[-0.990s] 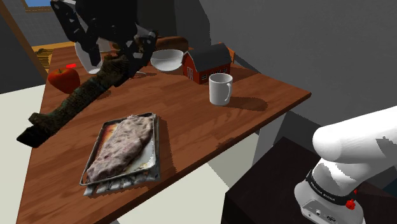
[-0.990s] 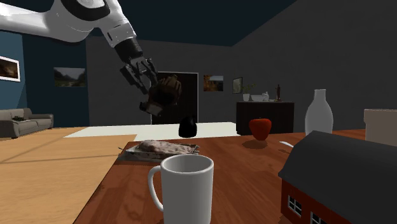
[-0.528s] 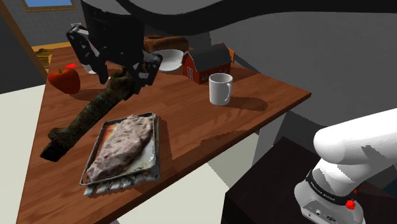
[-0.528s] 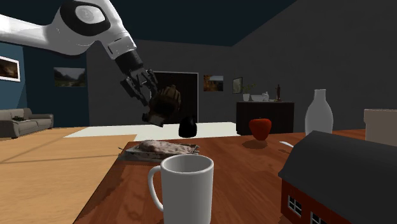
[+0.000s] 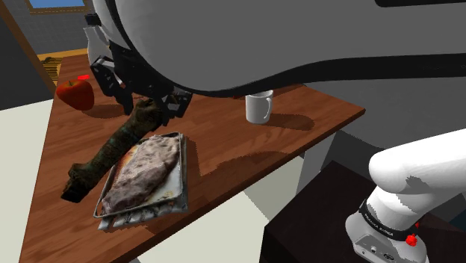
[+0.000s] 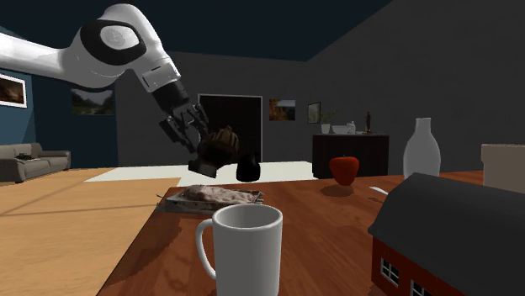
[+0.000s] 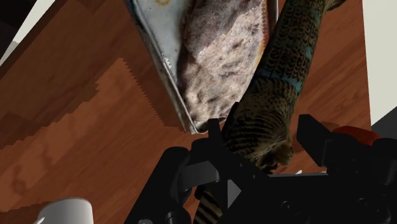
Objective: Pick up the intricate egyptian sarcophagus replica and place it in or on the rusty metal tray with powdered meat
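The sarcophagus (image 5: 112,153) is a long, dark brown patterned figure with teal bands (image 7: 283,76). My gripper (image 5: 149,102) is shut on its upper end, and it hangs slanted in the air. Its lower end points past the edge of the tray (image 5: 181,196) on the shoulder view's left. The tray is a worn metal pan on the wooden table (image 5: 246,149), holding a pale pinkish slab of powdered meat (image 5: 145,170). In the second exterior view the gripper (image 6: 202,145) holds the sarcophagus (image 6: 223,150) above the tray (image 6: 172,200). In the wrist view the fingers (image 7: 213,137) clasp the figure beside the tray's rim (image 7: 159,60).
A white mug (image 5: 259,106) stands to the right of the tray in the shoulder view, and a red apple (image 5: 75,94) lies at the table's far left. A red barn model (image 6: 446,240) and a white bottle (image 6: 421,150) also stand on the table, and a black object is beyond its edge.
The gripper has come down and toward the tray with the sarcophagus in it. The figure's lower end has swung closer to the tray's left edge.
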